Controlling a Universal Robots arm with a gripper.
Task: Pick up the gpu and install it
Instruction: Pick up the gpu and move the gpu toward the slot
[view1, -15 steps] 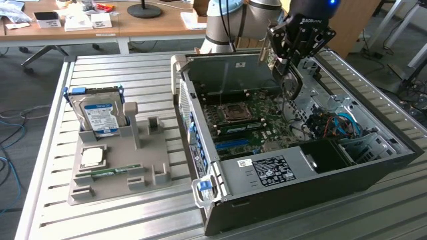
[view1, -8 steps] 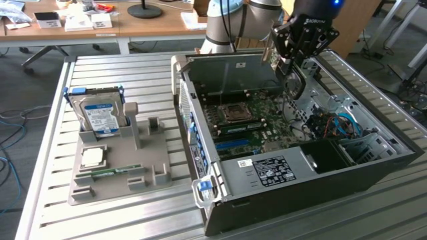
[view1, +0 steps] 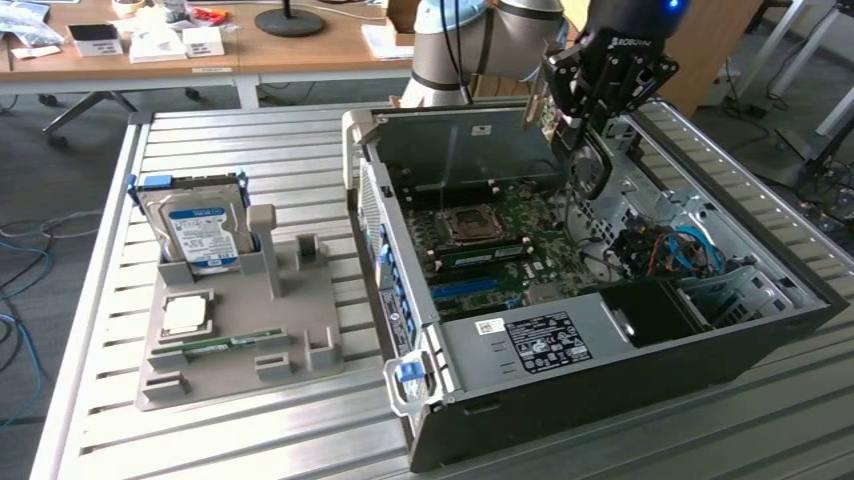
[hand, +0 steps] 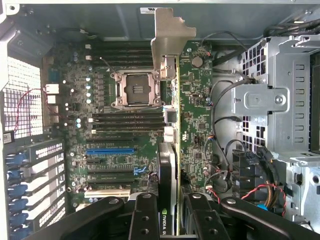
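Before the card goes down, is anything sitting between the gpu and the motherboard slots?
Nothing visible does. The gripper holds the gpu edge-on over the motherboard; the blue slot looks bare, and the loose cables lie aside by the drive cage.

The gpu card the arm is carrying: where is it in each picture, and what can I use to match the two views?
Exterior view: the gpu hangs edge-on under the end effector, above the open computer case.
Wrist view: the gpu is seen edge-on over the motherboard, silver bracket farthest from the camera.
Shared landmark: the empty CPU socket.
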